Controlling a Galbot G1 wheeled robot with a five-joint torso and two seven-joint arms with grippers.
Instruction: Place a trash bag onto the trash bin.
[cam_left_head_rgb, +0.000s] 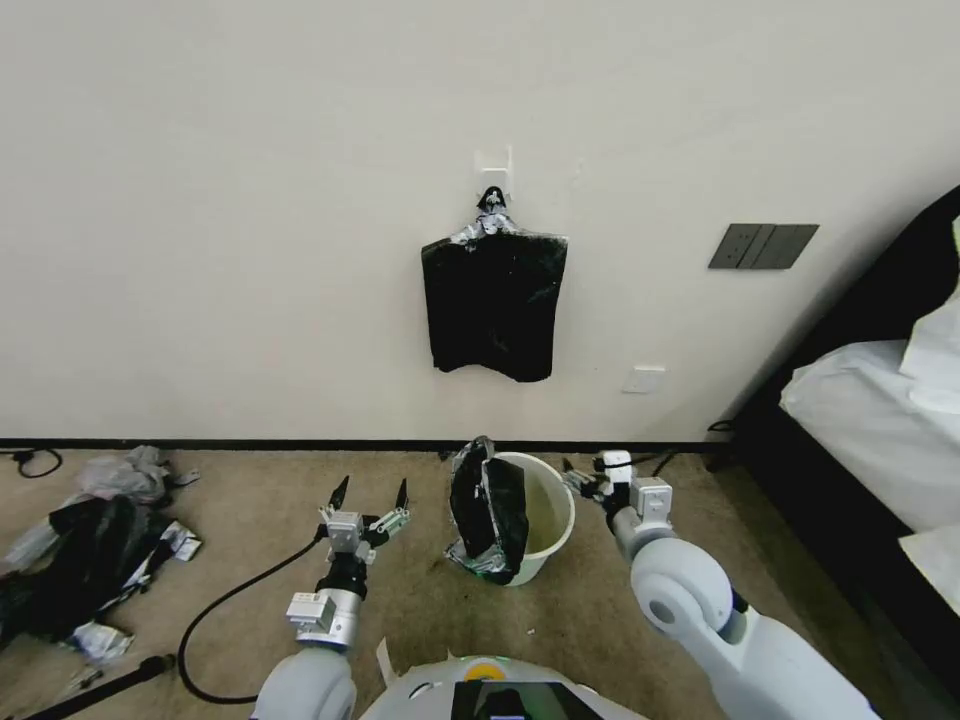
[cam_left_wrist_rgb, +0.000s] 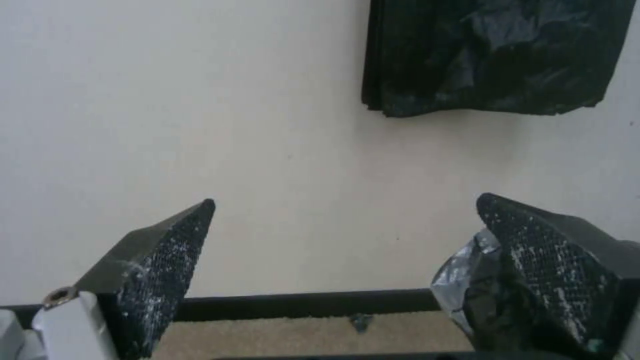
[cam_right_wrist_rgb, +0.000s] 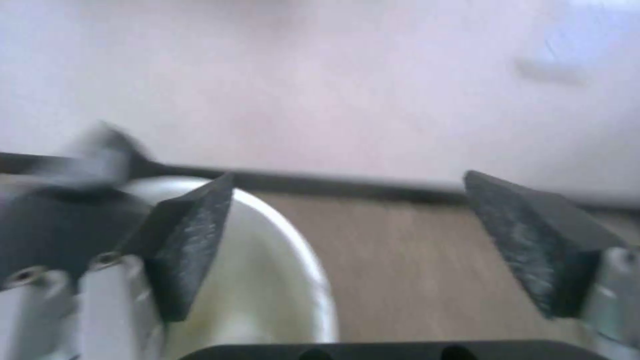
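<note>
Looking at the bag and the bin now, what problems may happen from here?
The trash bag hangs over only the left side of the trash bin, so it may slide off. Both the left gripper and the right gripper are open beside the bin, holding nothing. The light-looking bin may tip if a gripper pushes its rim.

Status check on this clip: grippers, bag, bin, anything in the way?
Left gripper open, empty, left of the trash bin. Right gripper open at the bin's right rim. Trash bag draped over the left rim only. Nothing blocking.
</note>
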